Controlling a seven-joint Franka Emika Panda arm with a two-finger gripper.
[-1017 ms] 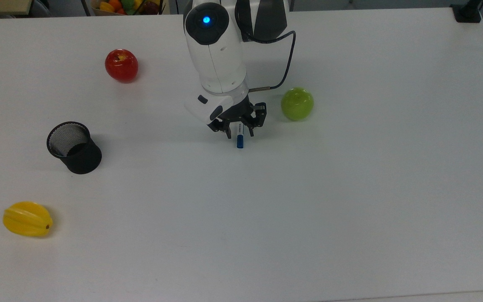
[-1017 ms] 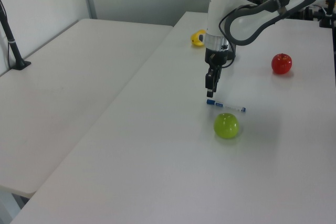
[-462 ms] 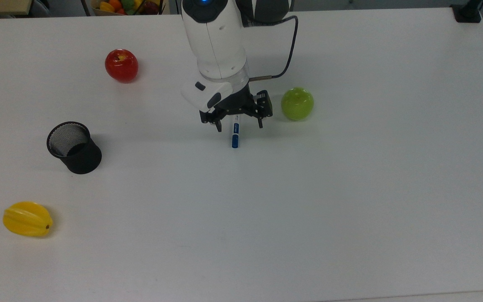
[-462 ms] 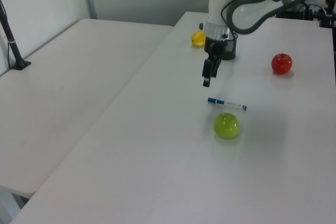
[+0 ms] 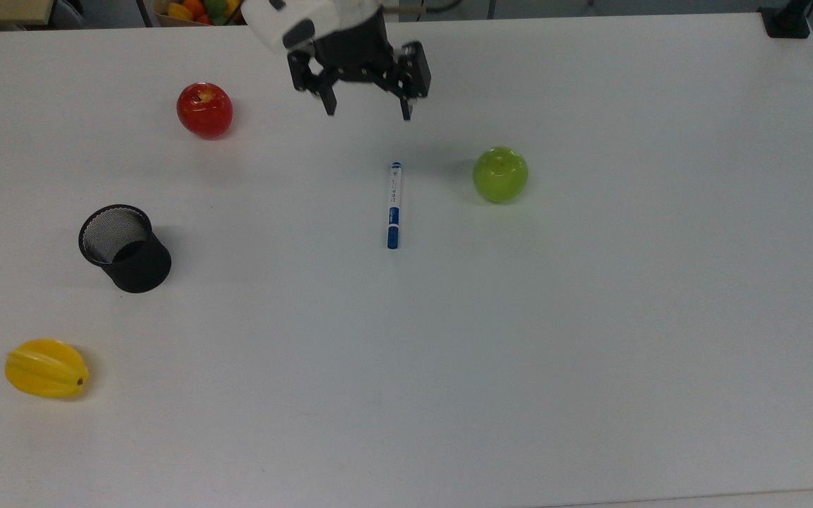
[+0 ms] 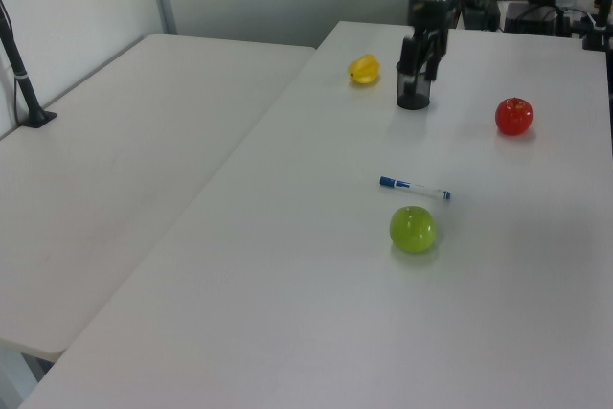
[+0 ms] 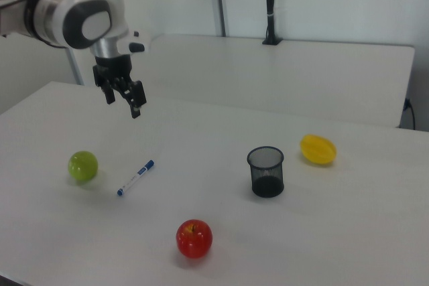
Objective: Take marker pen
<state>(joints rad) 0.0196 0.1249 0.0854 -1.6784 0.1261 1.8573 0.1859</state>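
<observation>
The marker pen [image 5: 393, 205] lies flat on the white table, a slim white barrel with a blue cap; it also appears as the marker pen [image 6: 414, 188] and the marker pen [image 7: 135, 177]. My gripper [image 5: 367, 111] hangs open well above the table, raised clear of the pen with nothing between its fingers. In the left view the gripper [image 6: 420, 57] stands high in front of the black cup. The right view has the gripper [image 7: 123, 104] up and to the left of the pen.
A green apple [image 5: 500, 174] sits just right of the pen in the top view. A red apple [image 5: 204, 109], a black mesh cup [image 5: 124, 247] and a yellow starfruit [image 5: 46, 367] lie on the top view's left.
The gripper opened, left the pen lying and rose high, drifting toward the top view's upper edge. The pen now lies uncovered on the table.
</observation>
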